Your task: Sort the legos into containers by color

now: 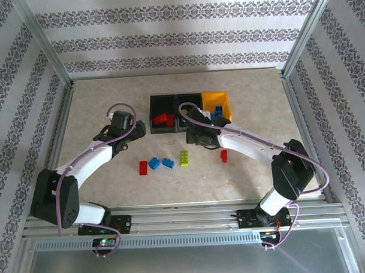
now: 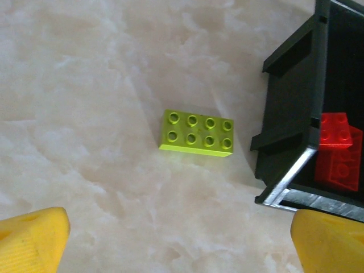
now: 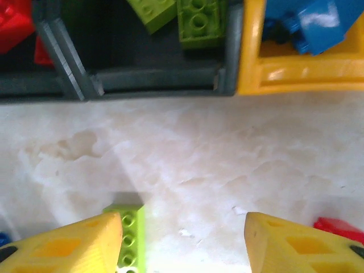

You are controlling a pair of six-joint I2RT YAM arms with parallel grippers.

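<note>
Lime green studded plastic brick (image 2: pixel 196 133) flat on pale marbled table (image 2: pixel 85 85), just beside black plastic bin (image 2: pixel 290 114) holding red bricks (image 2: pixel 338 151). Light, rigid, slick: pinch across long sidewalls. Left gripper (image 2: pixel 181 242) fingers spread, empty; right gripper (image 3: pixel 183 244) same. Bins: three, two black, one yellow-orange bin (image 1: pixel 228 108). Top view, on table: loose red pair (image 1: pixel 143 167), loose blue pair (image 1: pixel 154 164), single lime piece (image 1: pixel 184 158), probably different brick

Before the left gripper (image 2: pixel 182 253), jaws wide apart, the table (image 2: pixel 85 85) lies bare except for a lime brick (image 2: pixel 196 133) flat dead ahead, while a black bin (image 2: pixel 290 108) walls off the right side. The right gripper (image 3: pixel 182 244) has free marble between its spread fingers up to the bin row (image 3: pixel 159 79) ahead; another lime brick (image 3: pixel 129 239) sits just beside one finger, a red brick (image 3: pixel 338 228) outside the other.
</note>
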